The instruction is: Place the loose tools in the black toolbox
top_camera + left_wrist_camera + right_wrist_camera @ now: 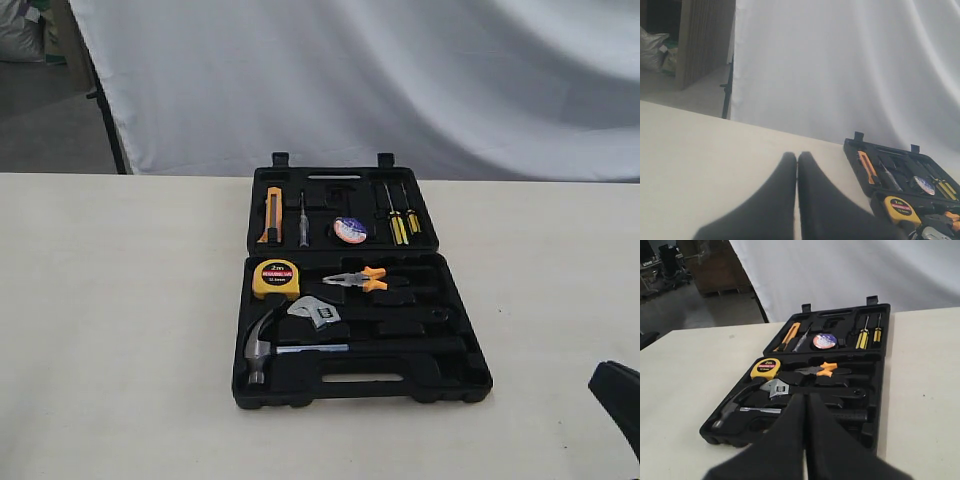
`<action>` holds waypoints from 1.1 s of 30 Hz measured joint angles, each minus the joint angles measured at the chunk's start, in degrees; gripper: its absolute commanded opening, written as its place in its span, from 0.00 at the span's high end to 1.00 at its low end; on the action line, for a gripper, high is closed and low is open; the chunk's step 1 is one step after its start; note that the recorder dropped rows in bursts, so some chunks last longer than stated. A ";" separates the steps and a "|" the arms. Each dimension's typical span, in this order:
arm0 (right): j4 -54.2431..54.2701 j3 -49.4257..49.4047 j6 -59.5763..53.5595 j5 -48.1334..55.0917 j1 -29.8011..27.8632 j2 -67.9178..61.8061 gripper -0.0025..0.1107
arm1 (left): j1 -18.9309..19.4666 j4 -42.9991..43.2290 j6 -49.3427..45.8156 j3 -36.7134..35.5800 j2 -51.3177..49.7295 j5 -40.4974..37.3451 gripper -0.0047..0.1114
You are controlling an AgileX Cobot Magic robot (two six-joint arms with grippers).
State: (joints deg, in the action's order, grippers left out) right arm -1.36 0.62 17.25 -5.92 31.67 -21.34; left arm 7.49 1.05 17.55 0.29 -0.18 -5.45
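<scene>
The black toolbox (300,392) lies open in the middle of the table. In its near half the claw hammer (262,350) and the silver adjustable wrench (315,312) rest in their recesses. The tape roll (350,230) with the purple-white label sits in the far half. My right gripper (806,397) is shut and empty, hovering over bare table, to the right of the toolbox. My left gripper (797,156) is shut and empty over bare table, left of the toolbox (856,160).
A yellow tape measure (276,279) and orange-handled pliers (358,280) also lie in the near half. A utility knife (272,214) and screwdrivers (400,222) fill the far half. A white sheet (350,80) hangs behind the table. A black arm part (618,392) shows at the lower right.
</scene>
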 measured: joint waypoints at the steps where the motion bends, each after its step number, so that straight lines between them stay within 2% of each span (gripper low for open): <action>1: 0.00 -0.28 0.00 0.52 0.00 0.60 0.98 | 0.00 0.00 0.00 0.00 0.00 0.00 0.95; 18: 0.00 -0.43 0.20 1.52 -1.12 7.81 0.98 | 0.00 0.00 0.00 0.00 0.00 0.00 0.95; 21: 0.00 -0.43 0.20 2.53 -5.77 12.39 0.98 | 0.00 0.00 0.00 0.00 0.00 0.00 0.95; 28: 0.00 -0.43 0.05 9.70 -20.87 20.86 0.98 | 0.00 0.00 0.00 0.00 0.00 0.00 0.95; 33: -0.46 -0.43 -4.28 11.58 -23.80 20.94 0.98 | 0.00 0.00 0.00 0.00 0.00 0.00 0.95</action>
State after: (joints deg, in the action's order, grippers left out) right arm -1.82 0.19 12.97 5.66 7.87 -0.41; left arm 7.49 1.05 17.55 0.29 -0.18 -5.45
